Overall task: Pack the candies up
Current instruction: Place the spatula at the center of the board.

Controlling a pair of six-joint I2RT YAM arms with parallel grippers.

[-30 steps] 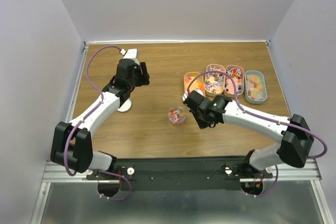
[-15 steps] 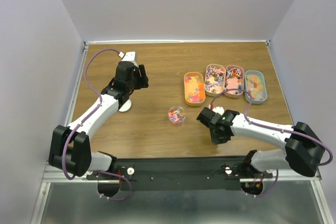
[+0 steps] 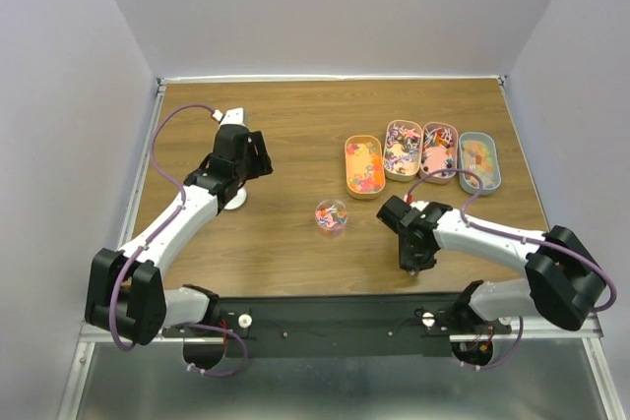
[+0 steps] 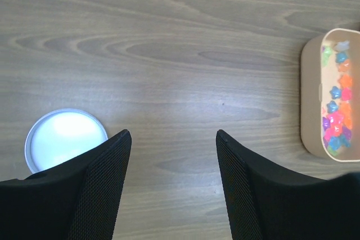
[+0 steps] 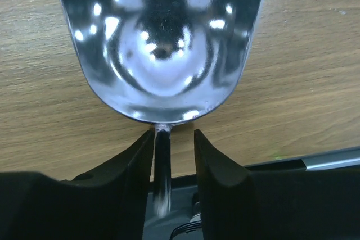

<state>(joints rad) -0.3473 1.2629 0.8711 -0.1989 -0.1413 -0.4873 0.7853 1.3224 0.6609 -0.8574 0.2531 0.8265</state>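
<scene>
Up front: right gripper (image 5: 173,139) opening around thin handle of metal scoop (image 5: 163,43), bowl showing only reflections. Mid-table: candies (image 3: 332,216) in small clear cup (image 3: 320,213), more in four oblong trays (image 3: 347,159) beyond. Farther left: left gripper (image 4: 171,136) spread wide, holding nothing, apparently hovering beside white lid (image 4: 66,139).

Bright even light, soft shadows, glare spots on metal scoop (image 5: 163,49)
</scene>
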